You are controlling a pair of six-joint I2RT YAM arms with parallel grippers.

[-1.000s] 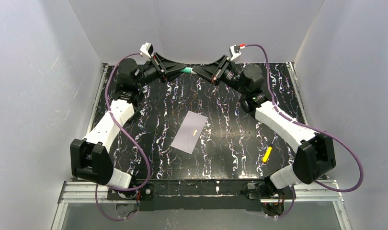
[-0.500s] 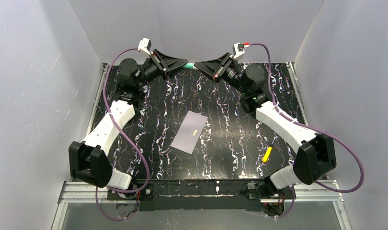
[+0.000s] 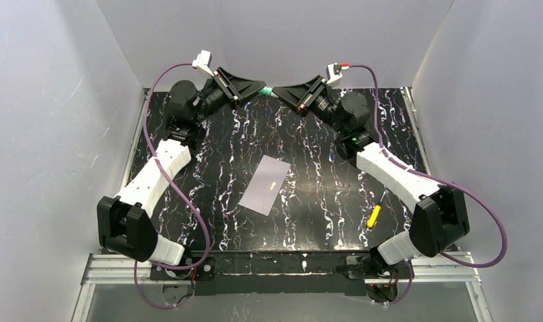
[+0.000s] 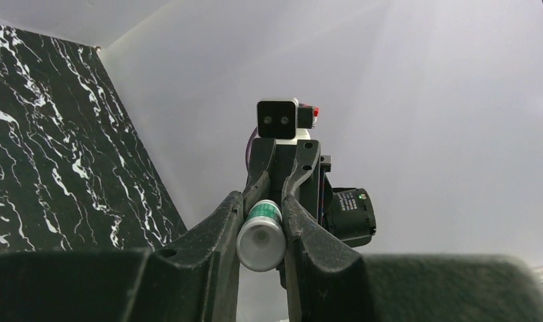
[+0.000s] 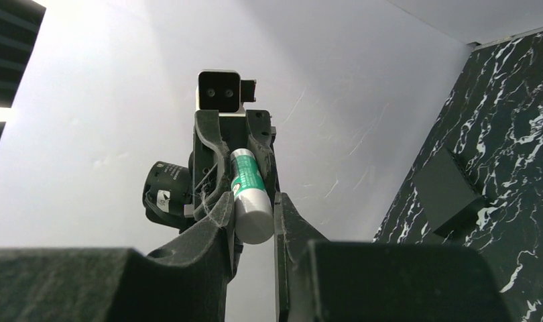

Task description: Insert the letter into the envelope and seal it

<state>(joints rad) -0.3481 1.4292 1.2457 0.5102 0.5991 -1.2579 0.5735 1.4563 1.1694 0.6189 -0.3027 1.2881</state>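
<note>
The left gripper (image 3: 261, 88) and right gripper (image 3: 277, 90) both clamp what seems a glue stick (image 3: 267, 91). The envelope (image 3: 264, 185) lies diagonally, nearward, midway between them

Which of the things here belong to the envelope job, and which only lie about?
For the job: envelope, lying flat; green-white tube, probably glue, held between left gripper and right gripper. The letter is not in view.
Lying about: small yellow item; black piece.
</note>
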